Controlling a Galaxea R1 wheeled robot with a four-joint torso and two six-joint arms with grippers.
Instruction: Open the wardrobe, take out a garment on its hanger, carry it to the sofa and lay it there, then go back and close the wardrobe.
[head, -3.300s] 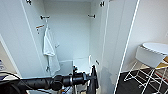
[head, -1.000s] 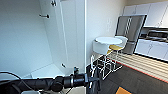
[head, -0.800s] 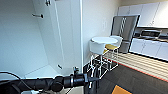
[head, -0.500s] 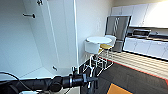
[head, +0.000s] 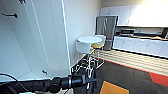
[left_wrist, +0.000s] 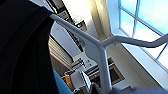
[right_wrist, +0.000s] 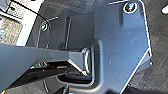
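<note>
The wardrobe (head: 37, 42) stands open at the left of the head view, with a white interior and a dark rail (head: 8, 15) high up. My left arm (head: 55, 83) reaches in low from the left, away from the wardrobe. In the left wrist view the thin white hanger (left_wrist: 100, 47) spreads across the picture, and its neck runs down into my left gripper (left_wrist: 103, 88), which is shut on it. The black garment (left_wrist: 25, 50) drapes over one shoulder of the hanger. The right wrist view has the robot's dark plate (right_wrist: 120, 45) above grey carpet.
A round white table (head: 89, 39) with white and yellow chairs (head: 83, 47) stands just right of the wardrobe. Behind it are a steel fridge (head: 106, 30) and a white kitchen counter (head: 140, 43). The dark carpet carries an orange patch (head: 112, 88).
The camera has swung right: the open wardrobe with a white shirt inside has slid off to the left, and the table, fridge and kitchen have come into view.
</note>
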